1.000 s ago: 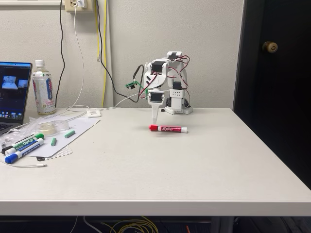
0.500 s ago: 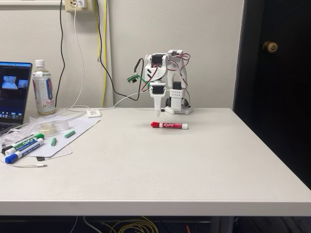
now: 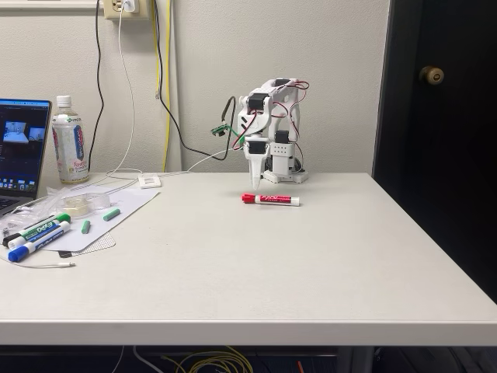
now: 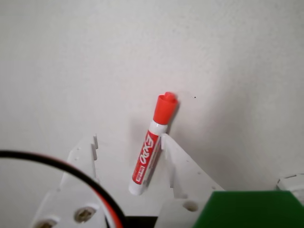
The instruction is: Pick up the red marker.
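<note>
One red marker (image 3: 270,200), labelled "EXPO", lies on your white table (image 3: 256,264) below your gripper (image 4: 128,142); jaws wide, straddling it, a dark door (image 3: 443,85) beyond.

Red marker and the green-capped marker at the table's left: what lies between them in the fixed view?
A white sheet with small green pieces and a tape roll on it, then bare table, lie between the red marker and the green-capped marker; the fixed view shows this.

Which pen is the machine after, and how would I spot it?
Start at the white arm at the table's far edge. Just before its base, below the tool, the red marker lies flat and alone. The green-capped marker and blue-capped marker lie far left, beside the laptop.
</note>
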Robot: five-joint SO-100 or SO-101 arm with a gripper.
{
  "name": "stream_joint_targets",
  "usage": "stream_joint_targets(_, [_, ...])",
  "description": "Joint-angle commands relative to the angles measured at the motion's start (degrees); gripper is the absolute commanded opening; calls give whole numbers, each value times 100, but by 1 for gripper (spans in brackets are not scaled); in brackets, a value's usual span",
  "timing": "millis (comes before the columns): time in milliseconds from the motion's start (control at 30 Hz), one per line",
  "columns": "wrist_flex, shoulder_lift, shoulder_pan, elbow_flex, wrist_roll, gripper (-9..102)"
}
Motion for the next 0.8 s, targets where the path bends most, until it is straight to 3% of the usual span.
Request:
stream_joint_targets(0, [-123,431,-53,237,26,33])
stream_joint_targets(300, [-554,448,-466,659,483,33])
stream_joint_targets(533, [-659,-105,-967,44,1125,33])
stream_joint_targets(767, [-949,-475,-1037,-114,1107,34])
